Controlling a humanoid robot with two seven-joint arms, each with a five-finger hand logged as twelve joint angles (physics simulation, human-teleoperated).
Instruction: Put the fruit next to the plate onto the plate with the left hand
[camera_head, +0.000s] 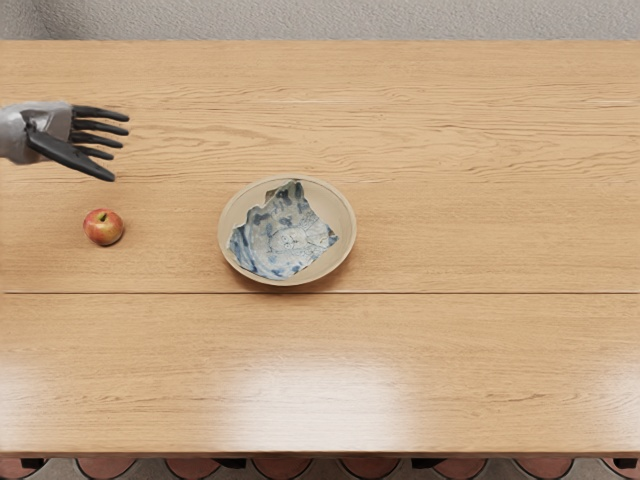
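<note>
A simulated overhead view, slanting down on a long wooden table with pale glare along its near edge; nothing stands on that near strip. Farther in, roughly at mid-depth, sits a shallow cream plate with a blue and white pattern in its well, a little left of the picture's centre, and it has nothing on it. Level with the plate and off to its left lies the fruit, a small red and yellow apple, upright with its stem on top, resting on the wood with a stretch of bare table between it and the plate's rim. Farther away again, the left hand reaches in from the picture's left edge: grey palm, dark fingers spread and pointing toward the right, thumb angled down toward the viewer, holding nothing and touching nothing. The key relation is that the apple lies on the near side of this hand, almost directly toward the viewer from its fingers and close to the thumb tip, but clearly apart from it. The apple is round, so no grasp direction is favoured by its shape. The hand would probably have to draw nearer and drop onto the apple, then carry it to the right to the plate. No right arm is visible. Beyond the hand, bare wood runs to the table's far edge.
</note>
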